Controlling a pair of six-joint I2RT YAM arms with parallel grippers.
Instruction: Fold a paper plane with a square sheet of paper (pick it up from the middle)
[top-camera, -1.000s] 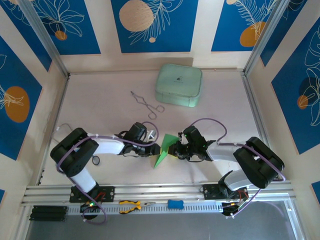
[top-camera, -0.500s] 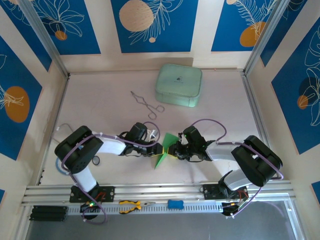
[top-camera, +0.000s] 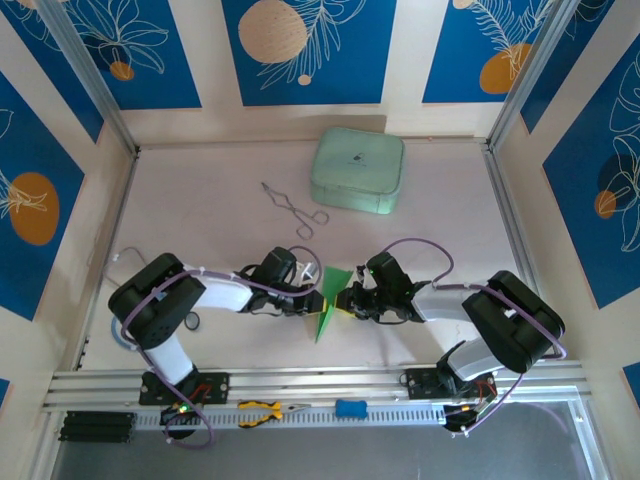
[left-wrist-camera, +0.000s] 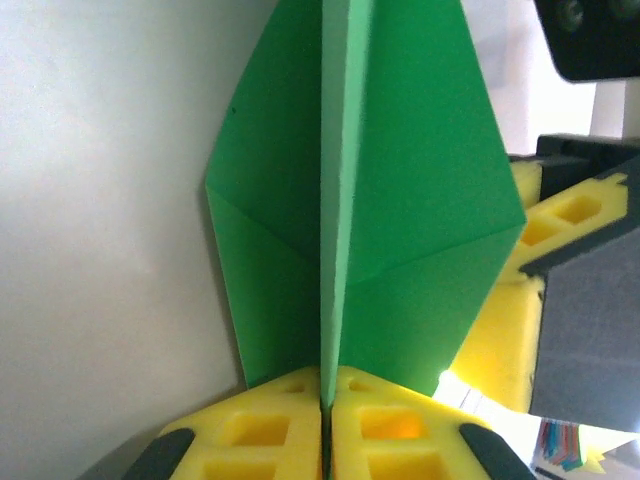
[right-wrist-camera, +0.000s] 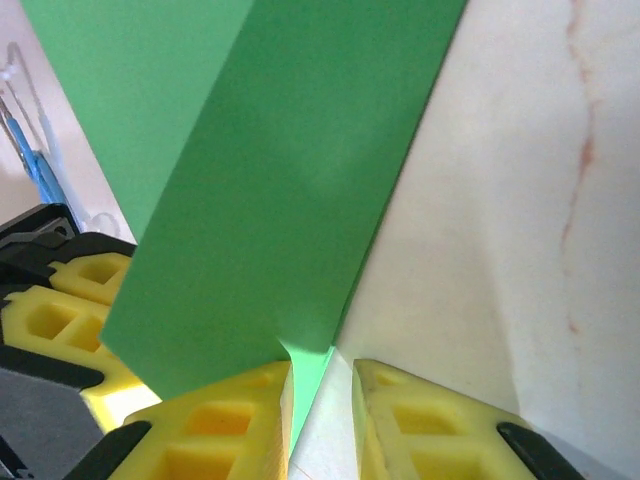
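Left fingers clenched on paper plane centre fold. Right fingers slightly parted, plane's edge between them.

Bright green paper plane, pale mint-green case, blue wall panels with white leaf outlines and tan circles.
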